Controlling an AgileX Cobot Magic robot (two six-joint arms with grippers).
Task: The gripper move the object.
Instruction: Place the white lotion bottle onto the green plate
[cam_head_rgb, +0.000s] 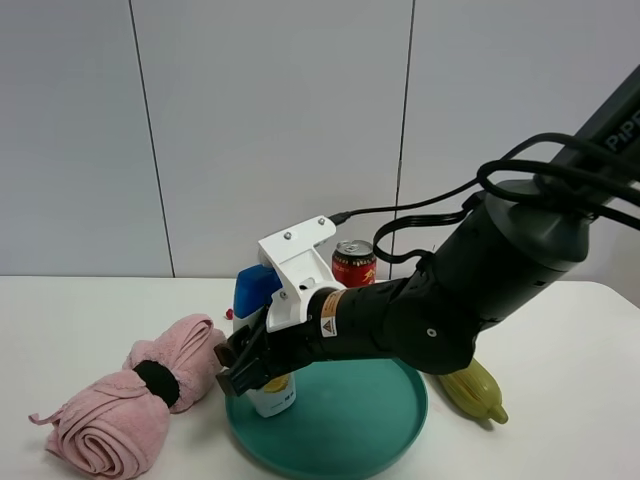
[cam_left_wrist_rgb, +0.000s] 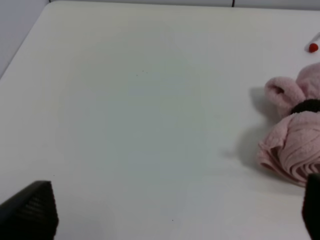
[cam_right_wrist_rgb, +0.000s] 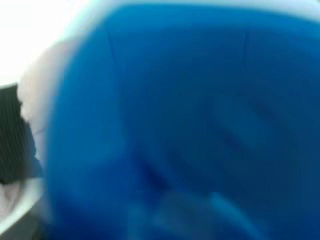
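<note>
**Right gripper's on the bottle, grip is anyone's guess**

Your right gripper (cam_head_rgb: 243, 366) is across the middle, down low at the bottle (cam_head_rgb: 272, 398). The bottle stands upright on the teal plate (cam_head_rgb: 350, 432), close to the rim on the fingertip side. The black jaws are nearly shut in front of the bottle's body, roughly halfway up. The blue cap (cam_head_rgb: 255, 288) pokes out above them next to the white bracket (cam_head_rgb: 298, 262), and the white base shows below. I can't tell from the high view whether the jaws are pinching part of the bottle or just sitting in front of it. The jaws themselves hide the contact. Your right wrist view won't help either: it's nearly all blurry blue cap, with the towel's black band (cam_right_wrist_rgb: 10, 135) at the edge.

Around that gripper:
- The pink towel (cam_head_rgb: 125, 405) lies on the table (cam_head_rgb: 60, 320) just past the fingertips, off the plate. It's right up by the jaw tips, but I can't say whether it touches them.
- The red can (cam_head_rgb: 354, 263) stands behind the bracket, on the wall side.
- A yellow-green lumpy thing (cam_head_rgb: 478, 392) lies back along the arm, under the elbow and just beside the plate's rim.

Your left gripper (cam_left_wrist_rgb: 172, 217) is spread wide with only bare table between its fingertips, so it has hold of nothing. The towel lies ahead of it, off toward one finger.
</note>
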